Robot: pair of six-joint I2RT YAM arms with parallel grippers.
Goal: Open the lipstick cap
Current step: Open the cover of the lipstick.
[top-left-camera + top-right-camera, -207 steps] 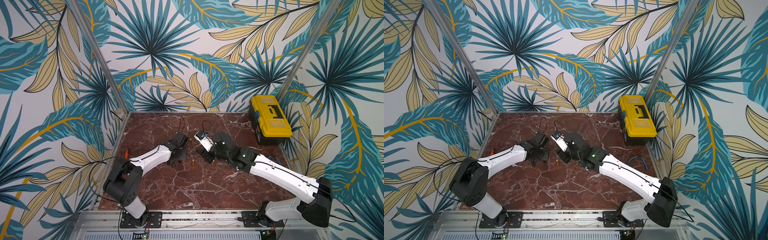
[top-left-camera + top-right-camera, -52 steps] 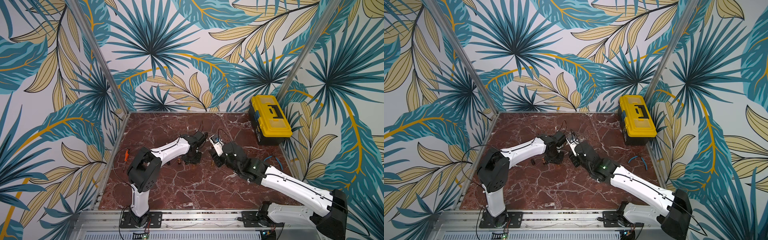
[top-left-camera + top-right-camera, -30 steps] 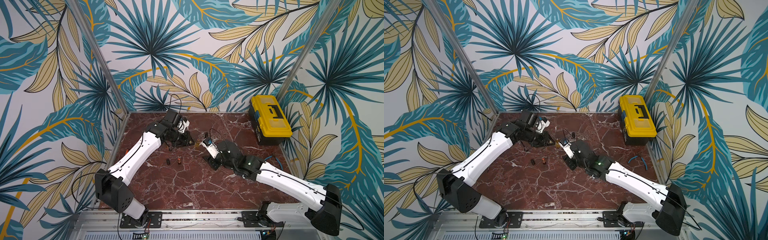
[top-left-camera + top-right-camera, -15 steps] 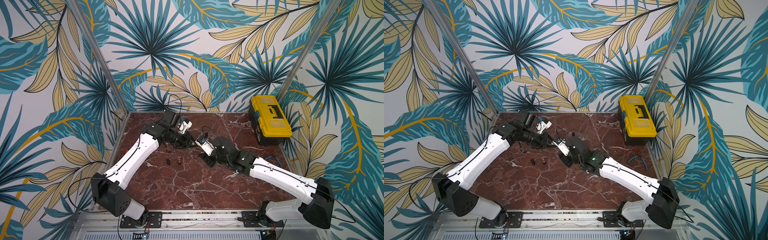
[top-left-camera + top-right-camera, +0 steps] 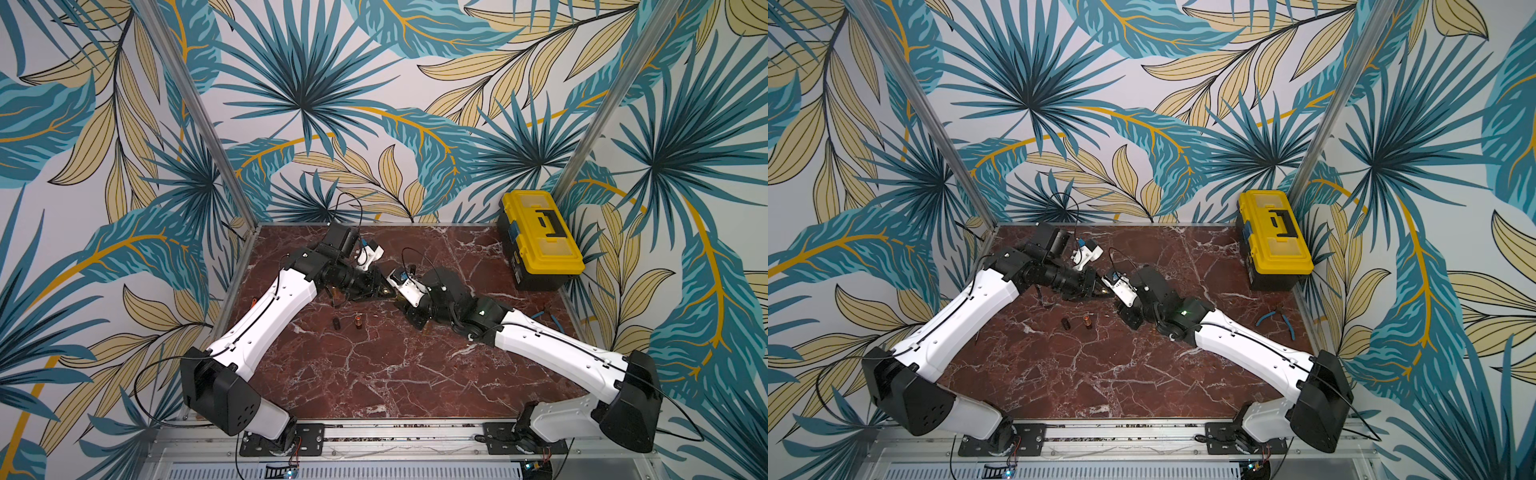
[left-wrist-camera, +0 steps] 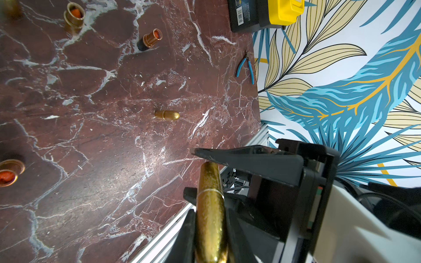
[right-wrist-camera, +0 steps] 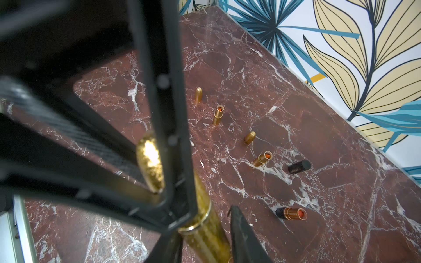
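While left hand (image 6: pixel 210 241) pinches lipstick (image 6: pixel 209 200) | right hand (image 7: pixel 202 243) straddles its other end | grip: cannot tell

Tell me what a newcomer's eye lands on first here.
Over the marble table's far half, the left gripper is shut on a gold lipstick while the right gripper's jaws flank its free end. A yellow toolbox sits in the far right corner against loud leaf wallpaper. Uncapped lipsticks and loose caps dot the table.
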